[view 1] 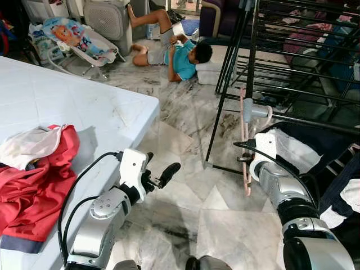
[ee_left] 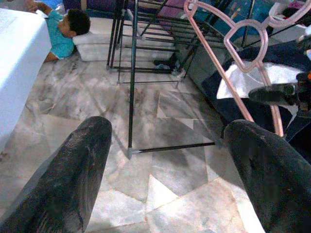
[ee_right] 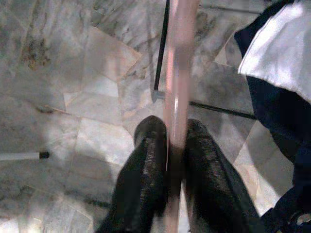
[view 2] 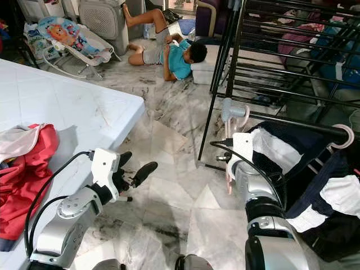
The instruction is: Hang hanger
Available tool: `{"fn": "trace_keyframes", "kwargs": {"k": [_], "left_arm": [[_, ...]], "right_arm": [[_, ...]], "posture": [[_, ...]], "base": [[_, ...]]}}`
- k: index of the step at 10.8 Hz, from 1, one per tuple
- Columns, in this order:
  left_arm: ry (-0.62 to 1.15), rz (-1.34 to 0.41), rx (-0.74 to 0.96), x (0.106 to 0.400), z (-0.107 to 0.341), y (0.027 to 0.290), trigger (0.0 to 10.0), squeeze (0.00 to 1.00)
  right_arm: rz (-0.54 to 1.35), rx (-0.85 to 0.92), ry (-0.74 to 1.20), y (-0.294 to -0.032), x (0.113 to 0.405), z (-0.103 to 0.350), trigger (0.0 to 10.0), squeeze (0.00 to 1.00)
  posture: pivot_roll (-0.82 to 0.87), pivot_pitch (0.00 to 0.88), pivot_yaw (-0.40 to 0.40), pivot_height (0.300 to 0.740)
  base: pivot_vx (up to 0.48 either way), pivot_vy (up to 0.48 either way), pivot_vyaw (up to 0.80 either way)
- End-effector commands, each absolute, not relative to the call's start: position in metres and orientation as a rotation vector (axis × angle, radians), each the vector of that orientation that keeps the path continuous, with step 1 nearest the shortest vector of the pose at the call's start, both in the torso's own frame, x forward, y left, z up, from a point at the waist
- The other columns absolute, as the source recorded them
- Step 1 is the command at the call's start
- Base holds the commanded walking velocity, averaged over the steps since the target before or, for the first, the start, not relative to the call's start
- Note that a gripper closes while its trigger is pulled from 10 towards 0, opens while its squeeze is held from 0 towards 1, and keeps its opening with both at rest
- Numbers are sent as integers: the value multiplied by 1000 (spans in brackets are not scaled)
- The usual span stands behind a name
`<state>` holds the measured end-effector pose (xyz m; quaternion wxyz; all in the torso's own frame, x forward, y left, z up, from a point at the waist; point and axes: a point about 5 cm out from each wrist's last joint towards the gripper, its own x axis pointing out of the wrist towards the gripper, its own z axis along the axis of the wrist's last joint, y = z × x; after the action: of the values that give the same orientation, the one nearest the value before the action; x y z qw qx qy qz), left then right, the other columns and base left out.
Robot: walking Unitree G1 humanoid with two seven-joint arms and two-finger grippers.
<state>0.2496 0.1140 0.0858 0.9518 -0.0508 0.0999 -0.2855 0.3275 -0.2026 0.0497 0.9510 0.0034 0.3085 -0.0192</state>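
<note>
My right gripper (view 1: pixel 245 160) is shut on a thin pink hanger (view 1: pixel 244 135), held upright beside the black drying rack (view 1: pixel 252 62). The right wrist view shows both fingers (ee_right: pixel 146 165) pinched on the hanger's bar (ee_right: pixel 176 73). From the left wrist view, the hanger (ee_left: pixel 243 92) stands before a dark blue and white garment (ee_left: pixel 243 80) on the rack. The hanger carries no clothing. My left gripper (view 1: pixel 159 167) is open and empty, at about table-top height beside the white table (view 1: pixel 84 112), well left of the hanger.
A red garment (view 1: pixel 34 180) and a white cloth (view 1: pixel 25 147) lie on the table. A person (view 1: pixel 180 53) lies on the floor at the back, near a baby bouncer (view 1: pixel 73 36). Another pink hanger hook (view 2: pixel 343 135) sits on the rack rail. Several garments hang at right.
</note>
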Motion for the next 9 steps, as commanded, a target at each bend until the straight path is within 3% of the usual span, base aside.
{"fn": "trace_keyframes", "kwargs": {"k": [1, 4, 6, 9], "left_arm": [[220, -593, -93, 248, 84, 113, 10000, 0], [230, -588, -97, 248, 81, 113, 10000, 0], [229, -563, -95, 248, 81, 115, 10000, 0], [237, -531, -95, 245, 78, 118, 10000, 0]], "right_arm": [[-71, 11, 648, -208, 322, 43, 10000, 1000], [-105, 50, 537, -210, 316, 45, 10000, 1000], [-108, -26, 298, -211, 308, 65, 10000, 1000], [-156, -95, 177, -212, 257, 67, 10000, 1000]], "posture": [[81, 36, -61, 740], [71, 32, -56, 740], [72, 27, -51, 740], [62, 19, -51, 740]], "base": [[0, 0, 0], [0, 0, 0], [0, 0, 0], [0, 0, 0]]}}
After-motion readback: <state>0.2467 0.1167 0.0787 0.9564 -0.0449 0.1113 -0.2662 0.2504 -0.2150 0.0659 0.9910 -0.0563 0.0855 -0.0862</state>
